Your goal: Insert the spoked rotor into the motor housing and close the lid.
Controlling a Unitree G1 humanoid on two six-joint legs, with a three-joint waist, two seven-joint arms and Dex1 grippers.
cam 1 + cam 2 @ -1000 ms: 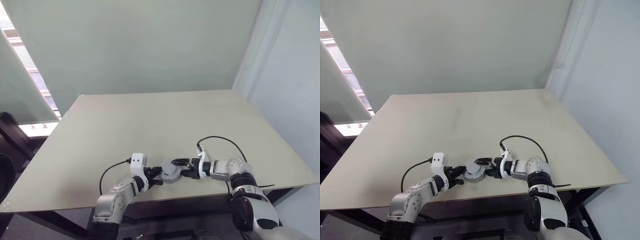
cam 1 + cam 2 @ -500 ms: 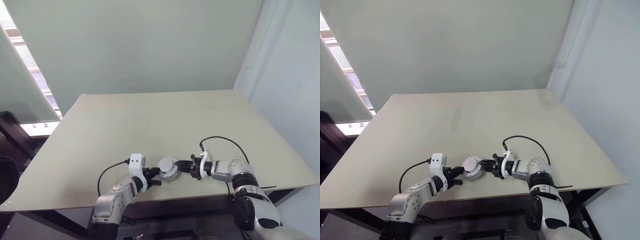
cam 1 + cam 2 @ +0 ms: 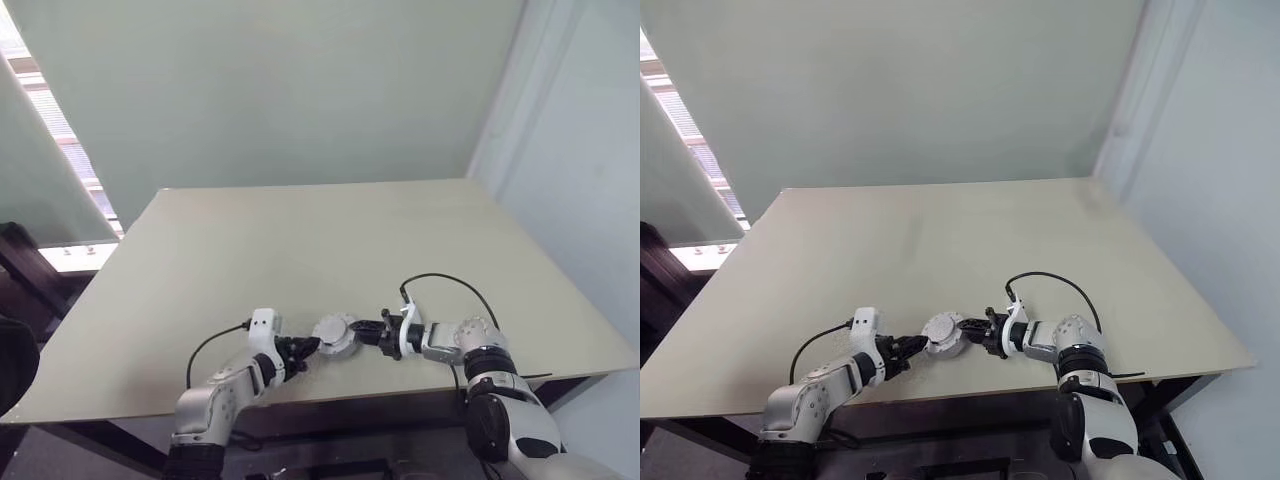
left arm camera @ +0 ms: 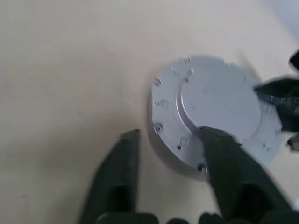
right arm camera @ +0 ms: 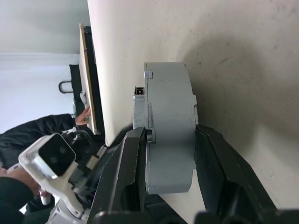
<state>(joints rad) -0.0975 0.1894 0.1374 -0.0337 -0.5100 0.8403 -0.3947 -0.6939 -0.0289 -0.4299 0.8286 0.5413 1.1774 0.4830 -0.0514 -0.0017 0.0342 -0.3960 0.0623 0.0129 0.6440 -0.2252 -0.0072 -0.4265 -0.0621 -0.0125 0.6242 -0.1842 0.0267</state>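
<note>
The motor housing is a round silver-grey puck near the table's front edge, between my two grippers. Its upper face has a raised centre and small screw holes, and looks like the lid seated on it. The spoked rotor is hidden. My right gripper is shut on the motor housing, one finger on each flat side at its right edge. My left gripper is open at the housing's left edge, with one finger over the rim and the other over bare table.
The beige table stretches far behind the housing. A black cable loops up from my right wrist. The table's front edge runs just below both grippers. A window with blinds is at the left.
My right gripper has closed on the housing and tipped it up a little. My left gripper, open wider at the housing before, has partly closed and drawn slightly to the left.
</note>
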